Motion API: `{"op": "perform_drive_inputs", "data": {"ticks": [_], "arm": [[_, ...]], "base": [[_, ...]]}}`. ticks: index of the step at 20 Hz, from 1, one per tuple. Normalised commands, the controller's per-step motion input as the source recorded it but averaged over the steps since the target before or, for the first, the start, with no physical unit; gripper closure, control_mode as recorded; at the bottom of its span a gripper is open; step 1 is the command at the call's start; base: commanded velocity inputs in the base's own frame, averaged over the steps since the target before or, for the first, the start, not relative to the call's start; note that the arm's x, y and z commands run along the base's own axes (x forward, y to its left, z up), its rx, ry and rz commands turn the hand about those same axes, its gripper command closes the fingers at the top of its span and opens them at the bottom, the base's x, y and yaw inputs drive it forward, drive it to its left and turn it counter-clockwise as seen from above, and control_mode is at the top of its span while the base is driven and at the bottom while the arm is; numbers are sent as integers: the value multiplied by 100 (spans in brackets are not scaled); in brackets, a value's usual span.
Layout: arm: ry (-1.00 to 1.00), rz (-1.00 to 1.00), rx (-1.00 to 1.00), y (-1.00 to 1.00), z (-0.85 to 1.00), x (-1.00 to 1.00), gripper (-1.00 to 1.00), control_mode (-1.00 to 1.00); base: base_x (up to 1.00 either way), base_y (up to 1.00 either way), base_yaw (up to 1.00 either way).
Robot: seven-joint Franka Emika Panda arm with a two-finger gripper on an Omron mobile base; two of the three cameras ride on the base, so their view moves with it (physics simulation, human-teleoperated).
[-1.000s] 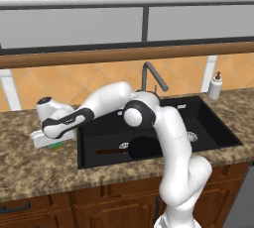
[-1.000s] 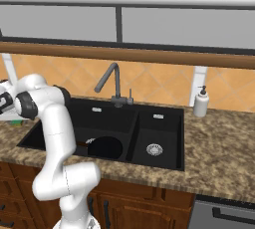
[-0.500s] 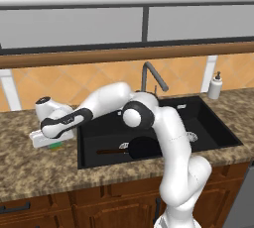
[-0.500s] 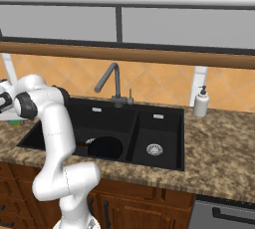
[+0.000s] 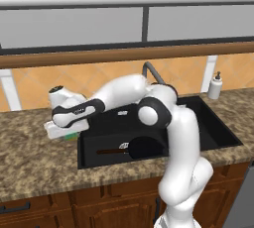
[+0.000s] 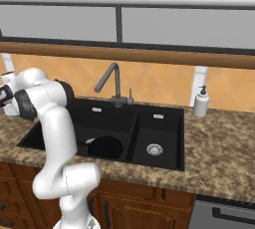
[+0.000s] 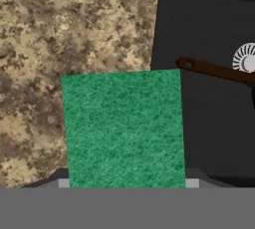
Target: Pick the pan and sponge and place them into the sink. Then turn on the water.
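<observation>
The green-topped sponge [image 7: 124, 128] looms large in the hand view, covering my fingertips and overlapping the sink's left rim. From the left base view, my gripper [image 5: 67, 132] hangs over the counter just left of the sink [image 5: 208, 123], shut on the sponge [image 5: 73, 136], whose green edge peeks out under the hand. The black pan [image 5: 144, 147] lies in the large basin with its brown handle [image 5: 111, 151] pointing left. That handle [image 7: 214, 69] also crosses the basin beside a silver drain [image 7: 246, 58]. No water runs from the faucet [image 5: 151, 71].
A white soap dispenser [image 5: 215, 85] stands on the counter at the back right of the sink. The dark gooseneck faucet [image 6: 112, 81] rises behind the divider between the basins. Speckled brown counter [image 5: 34, 162] stretches left of the sink.
The hand with the sponge has shifted a little to the right, toward the sink's left rim. The pan has stayed where it was.
</observation>
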Motion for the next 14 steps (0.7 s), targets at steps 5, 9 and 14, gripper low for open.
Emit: {"op": "perform_drive_inputs", "data": {"ticks": [5, 9, 14], "arm": [[0, -21, 1, -100, 12, 9, 100, -100], [3, -23, 0, -100, 0, 6, 100, -100], [12, -25, 0, -100, -1, 10, 100, -100]], "base": [[0, 0, 0], [0, 0, 0], [0, 0, 0]]}}
